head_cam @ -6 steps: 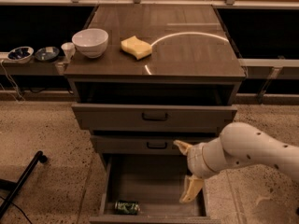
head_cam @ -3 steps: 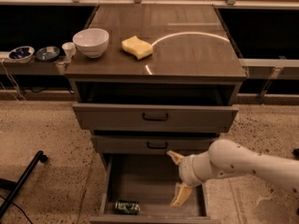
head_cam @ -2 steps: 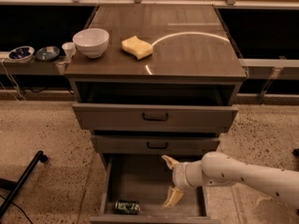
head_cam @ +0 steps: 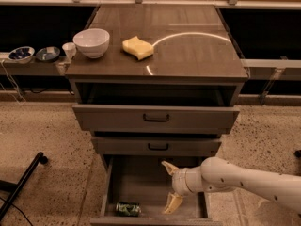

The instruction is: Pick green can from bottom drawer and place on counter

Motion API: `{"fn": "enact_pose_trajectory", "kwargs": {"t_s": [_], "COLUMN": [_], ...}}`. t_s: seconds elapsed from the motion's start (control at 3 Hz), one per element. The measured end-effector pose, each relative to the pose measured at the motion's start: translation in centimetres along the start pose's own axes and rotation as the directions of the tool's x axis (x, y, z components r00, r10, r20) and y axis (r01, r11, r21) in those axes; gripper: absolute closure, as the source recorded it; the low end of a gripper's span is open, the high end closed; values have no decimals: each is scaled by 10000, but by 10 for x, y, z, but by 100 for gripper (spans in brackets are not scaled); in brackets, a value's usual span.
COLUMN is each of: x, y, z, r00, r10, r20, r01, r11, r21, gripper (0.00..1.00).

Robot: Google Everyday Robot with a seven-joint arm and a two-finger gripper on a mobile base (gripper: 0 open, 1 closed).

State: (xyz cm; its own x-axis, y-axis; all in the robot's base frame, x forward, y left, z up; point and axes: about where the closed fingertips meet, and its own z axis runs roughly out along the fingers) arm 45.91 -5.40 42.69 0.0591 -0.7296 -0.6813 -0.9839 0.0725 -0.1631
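Note:
The green can (head_cam: 128, 208) lies on its side at the front left of the open bottom drawer (head_cam: 141, 185). My gripper (head_cam: 169, 186) hangs over the right half of that drawer, open, its two pale fingers spread one above the other with nothing between them. It is to the right of the can and apart from it. The white arm reaches in from the lower right. The counter (head_cam: 188, 51) is the dark brown cabinet top above.
A white bowl (head_cam: 91, 42) and a yellow sponge (head_cam: 138, 48) sit on the counter's left half. Two upper drawers (head_cam: 156, 118) are slightly pulled out. Small dishes (head_cam: 34, 54) rest on a shelf at left. A black leg (head_cam: 21, 185) crosses the speckled floor at lower left.
The arm has swung left and down, carrying the gripper from the drawer's right edge to over its floor, closer to the can. The can has not moved.

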Motion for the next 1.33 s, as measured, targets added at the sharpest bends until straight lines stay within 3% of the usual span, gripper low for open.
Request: {"fn": "enact_pose_trajectory", "kwargs": {"t_s": [0.33,0.67,1.33], "x": [1,8,36], "y": [-1,-4,-12], "z": [4,29,72], "r00": [9987,9917,9910], "r10": [-155,-773,-1284], "r20": [494,1031,387], "r01": [154,753,1267], "r11": [9999,9969,9910], "r21": [17,230,432], "gripper": [0,0,0]}}
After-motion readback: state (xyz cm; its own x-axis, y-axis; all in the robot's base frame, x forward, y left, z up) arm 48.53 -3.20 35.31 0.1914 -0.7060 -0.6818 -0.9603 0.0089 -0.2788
